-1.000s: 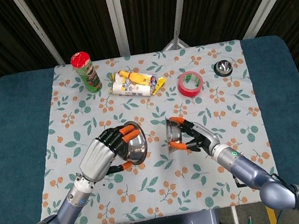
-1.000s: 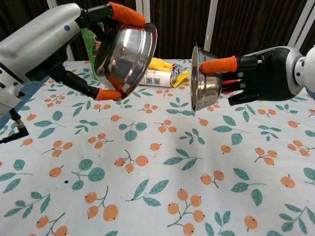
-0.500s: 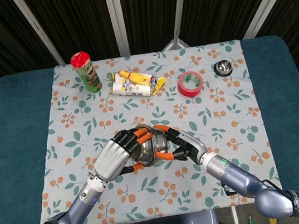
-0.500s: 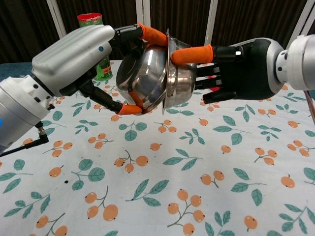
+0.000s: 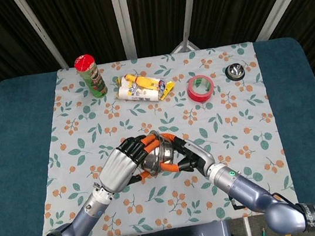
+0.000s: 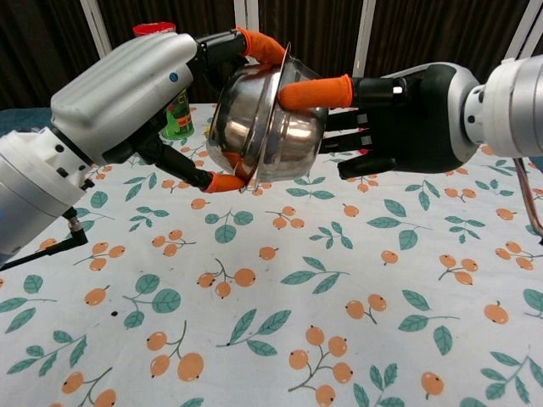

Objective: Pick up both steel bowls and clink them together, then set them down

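Note:
Two steel bowls meet in the air above the middle of the floral tablecloth (image 5: 234, 112). My left hand (image 5: 119, 165) (image 6: 127, 93) grips the left bowl (image 6: 242, 119) (image 5: 152, 161) by its rim, its mouth turned right. The right bowl (image 6: 299, 137) (image 5: 164, 152), held by my right hand (image 5: 190, 156) (image 6: 407, 114), is pressed rim to rim against the left one, so the two touch. Orange fingertips (image 6: 316, 89) wrap over both rims. Much of each bowl is hidden by the hands in the head view.
At the back of the cloth stand a green chip can with a red lid (image 5: 91, 75), a yellow and white packet (image 5: 141, 88), a red tape roll (image 5: 200, 88) and a small dark round dish (image 5: 235, 71). Blue table surface (image 5: 13, 145) flanks the cloth.
One second ago the bowls were held apart; both hands moved inward and the bowls met. Since half a second ago the two bowls, still rim to rim, have shifted and tilted a little.

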